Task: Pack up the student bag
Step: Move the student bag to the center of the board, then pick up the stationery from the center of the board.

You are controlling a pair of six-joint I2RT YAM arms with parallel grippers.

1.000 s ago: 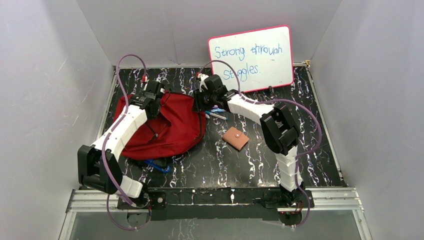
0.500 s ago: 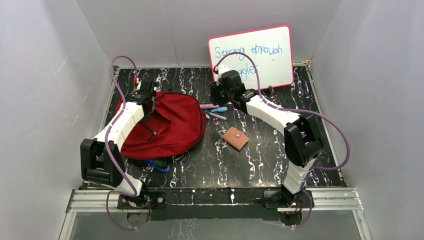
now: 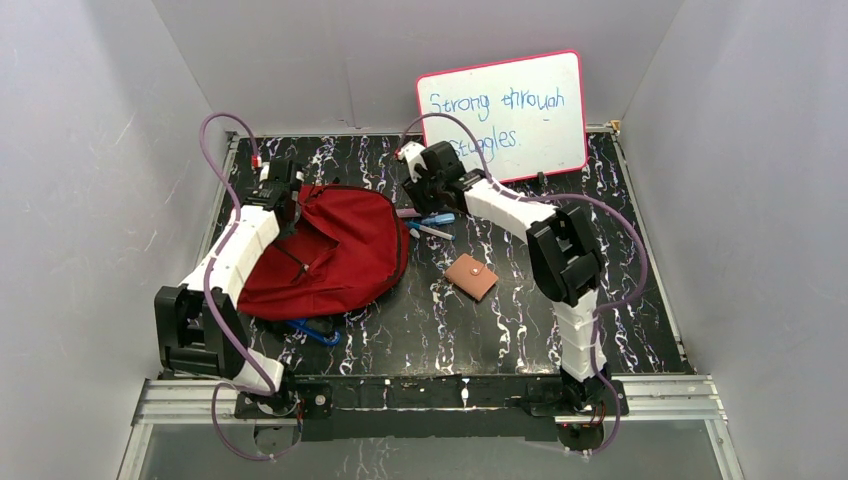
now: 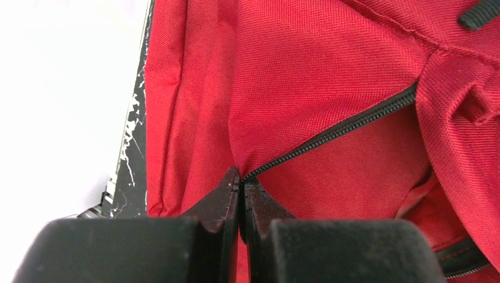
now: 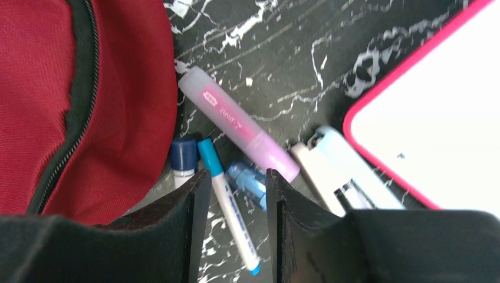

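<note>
The student bag (image 3: 340, 255) is a large red backpack lying at the left of the table. My left gripper (image 3: 283, 190) is at its far left edge. In the left wrist view the gripper (image 4: 240, 183) is shut on the bag's (image 4: 330, 76) fabric where the black zipper (image 4: 342, 127) ends. My right gripper (image 3: 420, 200) hovers open over loose pens (image 3: 430, 225) beside the bag. In the right wrist view the gripper (image 5: 234, 180) stands over a teal pen (image 5: 227, 203) and a small blue item (image 5: 247, 180). A pink highlighter (image 5: 236, 121) and a dark-capped marker (image 5: 184, 156) lie close by.
A tan wallet (image 3: 471, 276) lies mid-table. A pink-framed whiteboard (image 3: 502, 115) leans on the back wall. A white and pale blue item (image 5: 342, 174) lies by the whiteboard. A blue object (image 3: 315, 332) sticks out under the bag's near edge. Grey walls enclose the table.
My left gripper has moved left along the bag's far edge, still shut on it. My right gripper left the bag, swung right, then came back over the pens.
</note>
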